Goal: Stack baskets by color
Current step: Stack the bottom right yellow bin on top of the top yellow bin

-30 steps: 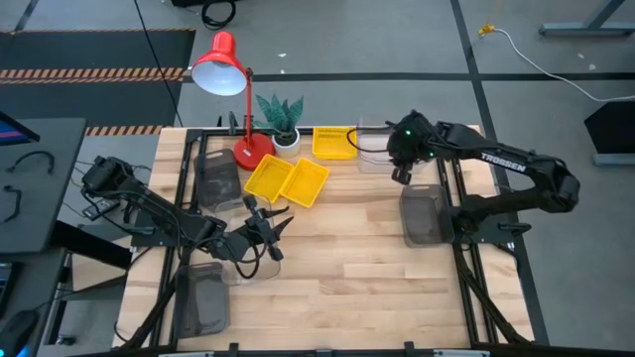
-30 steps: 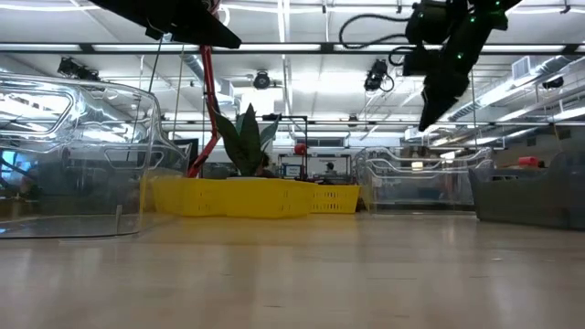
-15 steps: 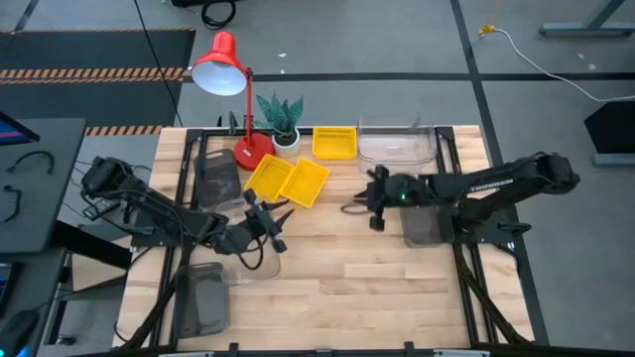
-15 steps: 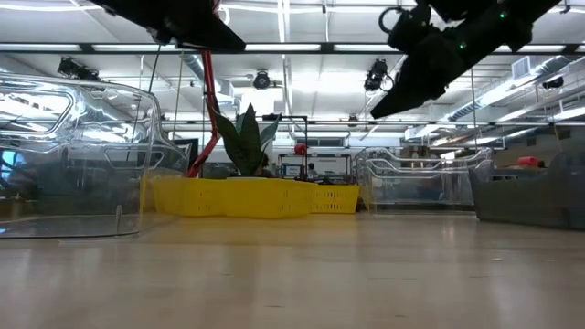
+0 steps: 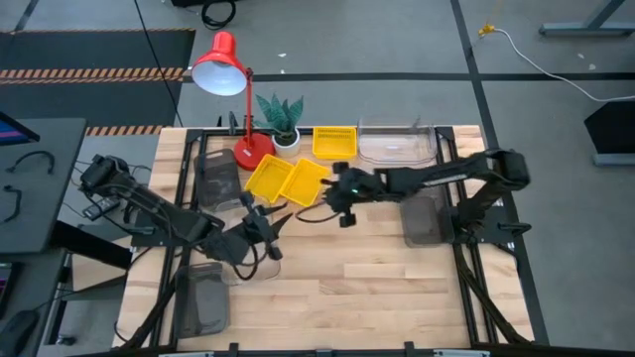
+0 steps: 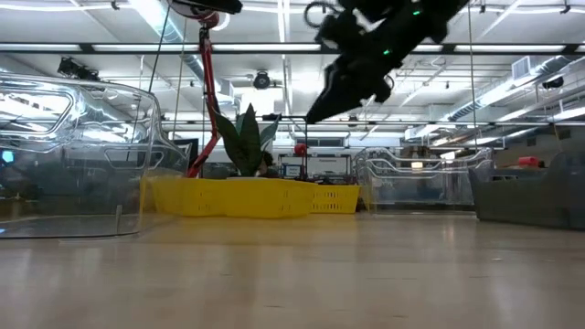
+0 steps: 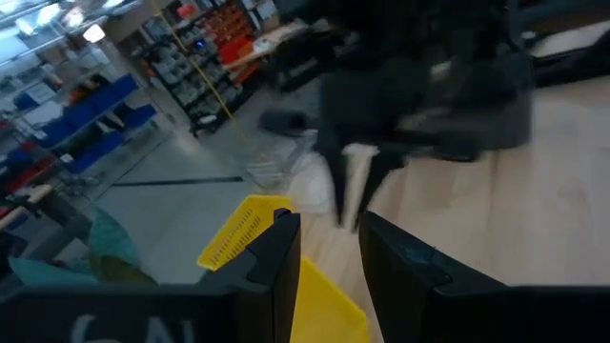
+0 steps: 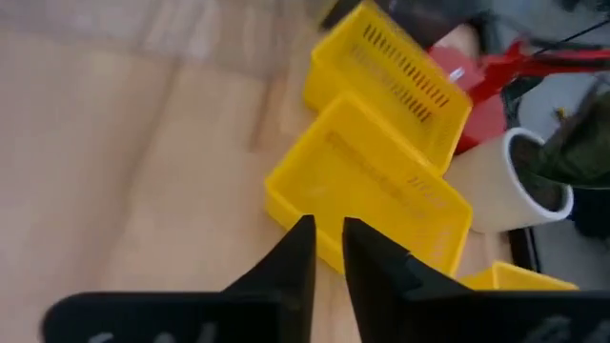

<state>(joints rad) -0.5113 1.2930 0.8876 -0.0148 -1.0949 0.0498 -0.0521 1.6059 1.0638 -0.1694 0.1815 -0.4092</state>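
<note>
1. Right gripper [image 5: 340,206]: fingers parted by a narrow slit, nothing between them. Stretched over the table's middle, just beside the nearest yellow basket [image 5: 305,182]. Probably lining up on its rim for a pick.
2. Left gripper [image 5: 266,220]: likewise parted and empty, waiting over the table's left part and pointed at the same yellow pair.
3. Second yellow basket [image 5: 268,177]: touching the first, side by side, both skewed. Third yellow basket [image 5: 334,142]: apart, at the far edge. None nested yet, so judged an early step.
4. Clear basket [image 5: 395,147] and dark-grey basket [image 5: 425,216]: off to the right, well apart from the reach.
5. Right wrist view only: the slit aimed at the nearest basket's near wall. Low view only: right gripper well above the tabletop. High view only: whole layout and spacing.
</note>
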